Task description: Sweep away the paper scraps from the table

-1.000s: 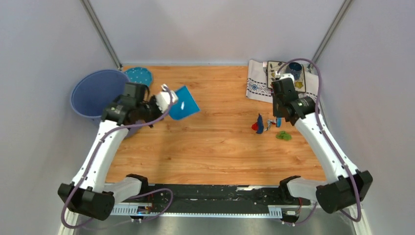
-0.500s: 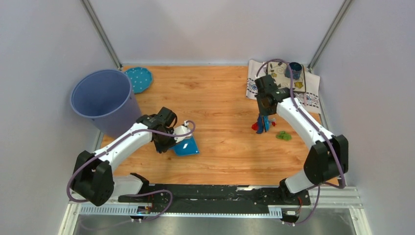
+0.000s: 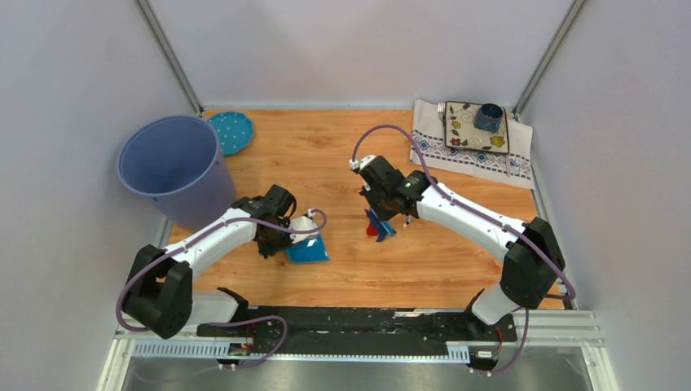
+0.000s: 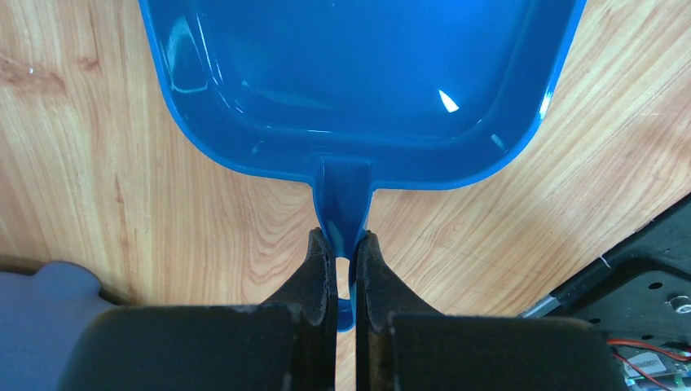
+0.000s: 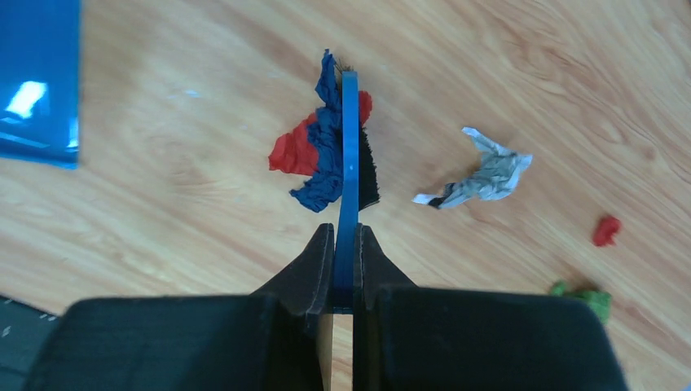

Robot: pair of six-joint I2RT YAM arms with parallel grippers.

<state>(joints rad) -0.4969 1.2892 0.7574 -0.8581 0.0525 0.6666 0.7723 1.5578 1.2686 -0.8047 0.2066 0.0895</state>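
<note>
Rail [image 3: 350,322] of black metal lies nearest, with both my arm bases bolted along it. Just past it the blue dustpan [image 4: 358,65] sits down on the table [image 3: 342,155], its mouth pointing away from my left wrist. My left gripper [image 4: 345,244] is clenched on the dustpan's short handle, one finger on either side.

To the right of the dustpan, and apart from it, my right gripper [image 5: 345,236] grasps a thin blue brush [image 5: 349,147]. The jaws are tight on the brush's flat handle and the black bristles are down at the wood. A dark blue scrap [image 5: 324,155] and a red scrap [image 5: 289,152] press against the brush on the side facing the dustpan, the two touching each other.

On the brush's other side, farther from the dustpan, a white-grey scrap [image 5: 485,177] lies near the bristles without touching them. Farther again from the dustpan are a small red bit [image 5: 605,230] and a green bit [image 5: 587,297], close together. My right arm hides these two in the top view.

Beyond the dustpan and to its left stands a blue-grey bucket [image 3: 167,167], upright at the table's edge. Behind the bucket a teal dotted plate [image 3: 231,130] lies flat. Well apart from the dustpan, at the far right corner, a patterned cloth [image 3: 473,155] bears a flowered tray [image 3: 468,134] with a dark cup [image 3: 490,116] on it.
</note>
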